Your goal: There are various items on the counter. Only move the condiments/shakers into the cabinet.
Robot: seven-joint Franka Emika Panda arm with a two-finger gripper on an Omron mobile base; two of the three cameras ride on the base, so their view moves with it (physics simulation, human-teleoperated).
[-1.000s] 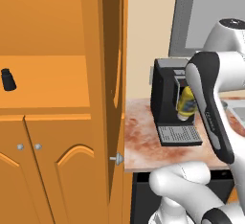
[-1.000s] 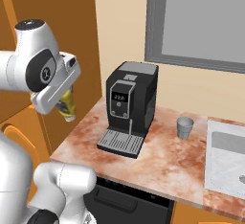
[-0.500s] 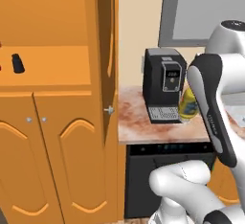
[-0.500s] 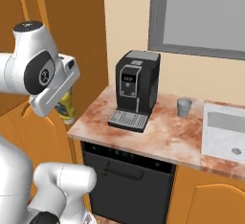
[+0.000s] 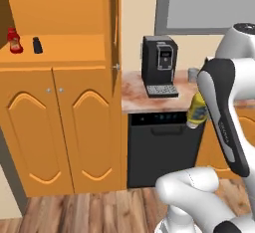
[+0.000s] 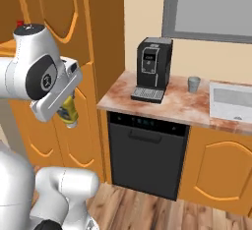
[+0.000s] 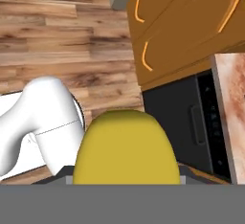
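Gripping the mustard bottle (image 5: 197, 111), end effector (image 5: 199, 108) closed on it as far as visible; fingertips hidden behind the bottle in the hand view, so hold quality only probable. Bottle hangs in the air off the front edge of the table (image 5: 135, 97), well right of the cabinet (image 5: 60, 48). Ketchup bottle (image 5: 14, 41) and black shaker (image 5: 37, 45) already on the cabinet shelf, just beside each other, left part of the shelf.

Risks from here:
- Open cabinet door (image 5: 115, 23) stands edge-on between bottle and shelf. Straight swing left likely clips the door edge or the forearm; needs approach from in front of the cabinet.
- Placing near the ketchup/shaker pair could topple them; free shelf right of the shaker looks safer.
- Slip during a wide swing if hold is shallow: drop to the wood floor (image 7: 57, 36).
- Coffee machine (image 5: 159, 66) on the table close to the sweep path if elbow goes wide.
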